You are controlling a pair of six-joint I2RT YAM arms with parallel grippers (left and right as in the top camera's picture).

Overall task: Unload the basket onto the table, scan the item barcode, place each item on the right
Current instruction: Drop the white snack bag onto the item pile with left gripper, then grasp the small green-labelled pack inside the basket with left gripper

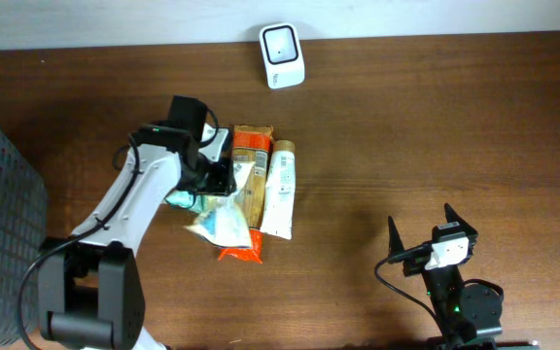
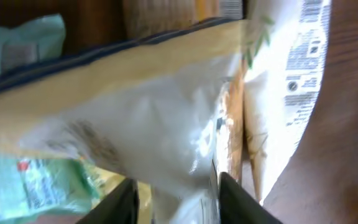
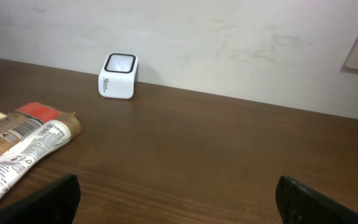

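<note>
Looking down from overhead, the left gripper (image 1: 220, 178) sits over a pile of packets (image 1: 251, 199) mid-table, below the white scanner (image 1: 282, 55). The right gripper (image 1: 422, 227) stands wide open, well apart. Left wrist: fingers (image 2: 126, 200) straddle a white packet (image 2: 166, 124); whether they grip it is unclear. Right wrist: jaws wide, scanner far ahead.

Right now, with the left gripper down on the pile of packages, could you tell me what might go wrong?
1. The white pouch is soft and crinkled between the fingers of the left gripper, so it could slip or fold over its barcode.
2. It lies over the orange packet, beside the white tube; lifting may drag them.
3. The scanner sits far off at the back edge of the table.
</note>
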